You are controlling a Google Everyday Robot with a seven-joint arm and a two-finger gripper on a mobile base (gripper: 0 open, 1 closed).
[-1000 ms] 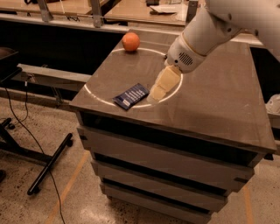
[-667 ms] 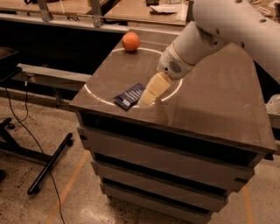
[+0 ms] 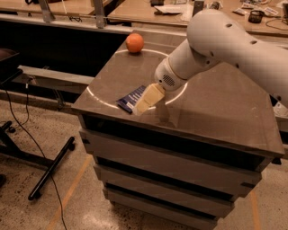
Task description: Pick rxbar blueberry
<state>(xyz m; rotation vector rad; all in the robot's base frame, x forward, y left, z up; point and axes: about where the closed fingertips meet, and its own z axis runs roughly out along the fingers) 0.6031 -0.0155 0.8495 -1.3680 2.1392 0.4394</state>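
The rxbar blueberry (image 3: 129, 99) is a flat dark blue bar with white text lines. It lies on the brown cabinet top (image 3: 216, 108) near the front left edge. My gripper (image 3: 143, 106) hangs from the white arm (image 3: 225, 40) and its cream-coloured fingers (image 3: 150, 98) reach down over the right end of the bar, covering that end. The bar still rests flat on the top.
An orange (image 3: 134, 42) sits at the back left corner of the cabinet top. A pale ring mark (image 3: 96, 96) runs across the top. Drawer fronts (image 3: 171, 166) are below. A black stand leg (image 3: 49, 168) and cables lie on the floor at left. A cluttered bench (image 3: 171, 9) stands behind.
The arm has swung left and down. The gripper moved from beside the bar's right end to over it. The bar has not moved.
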